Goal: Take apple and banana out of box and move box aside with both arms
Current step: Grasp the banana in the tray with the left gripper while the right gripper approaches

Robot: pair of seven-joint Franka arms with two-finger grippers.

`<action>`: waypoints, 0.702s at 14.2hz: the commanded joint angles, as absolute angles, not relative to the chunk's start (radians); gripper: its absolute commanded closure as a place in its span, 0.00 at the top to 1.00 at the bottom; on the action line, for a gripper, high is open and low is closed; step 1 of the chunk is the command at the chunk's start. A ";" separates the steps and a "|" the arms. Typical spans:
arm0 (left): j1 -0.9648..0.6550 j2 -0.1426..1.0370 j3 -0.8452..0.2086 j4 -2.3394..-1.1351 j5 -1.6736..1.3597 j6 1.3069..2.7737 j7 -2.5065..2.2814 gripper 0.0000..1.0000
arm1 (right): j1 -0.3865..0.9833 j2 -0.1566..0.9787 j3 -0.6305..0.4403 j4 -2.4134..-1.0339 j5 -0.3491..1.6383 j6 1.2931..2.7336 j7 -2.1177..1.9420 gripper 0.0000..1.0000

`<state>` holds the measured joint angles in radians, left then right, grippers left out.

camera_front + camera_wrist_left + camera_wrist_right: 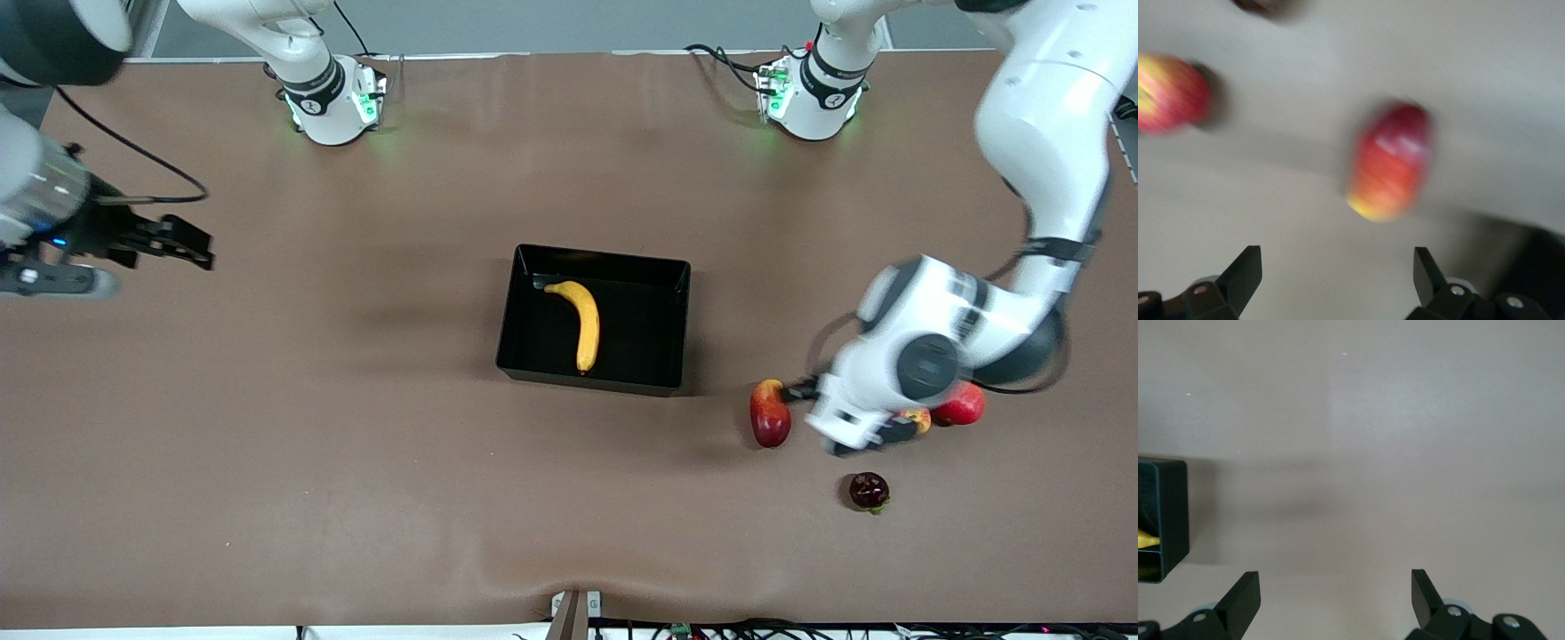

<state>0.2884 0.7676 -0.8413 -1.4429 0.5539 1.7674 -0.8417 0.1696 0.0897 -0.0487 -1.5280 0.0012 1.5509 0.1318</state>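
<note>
The black box (524,311) sits mid-table with the yellow banana (582,324) lying inside it. Toward the left arm's end, my left gripper (849,425) hangs low over the table between an oblong red-and-yellow fruit (770,413) and the small apple (918,419), which the hand half hides. The left wrist view is blurred. It shows this left gripper (1338,267) open and holding nothing, with the oblong fruit (1391,163) just ahead and the apple (1168,93) off to one side. My right gripper (191,247) waits open over bare table at the right arm's end.
A round red fruit (962,404) lies beside the apple under the left arm. A dark maroon fruit (869,491) lies nearer the front camera. The right wrist view shows the box's corner (1165,520) and the open right gripper (1336,590) over brown table.
</note>
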 commanded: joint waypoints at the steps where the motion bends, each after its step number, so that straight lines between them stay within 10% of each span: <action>1: 0.108 0.775 -0.848 -1.448 0.581 1.746 -0.971 1.00 | 0.193 0.106 -0.054 -1.528 0.008 1.563 0.147 1.00; 10: -0.107 0.877 -0.829 -1.456 0.615 2.058 -0.963 1.00 | 0.219 0.262 -0.054 -1.529 0.071 1.695 0.144 1.00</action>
<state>-0.0910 0.8288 -0.8378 -1.4705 0.5961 1.9905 -0.9784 0.1992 0.2414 -0.0498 -1.5390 0.0601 1.6678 0.1364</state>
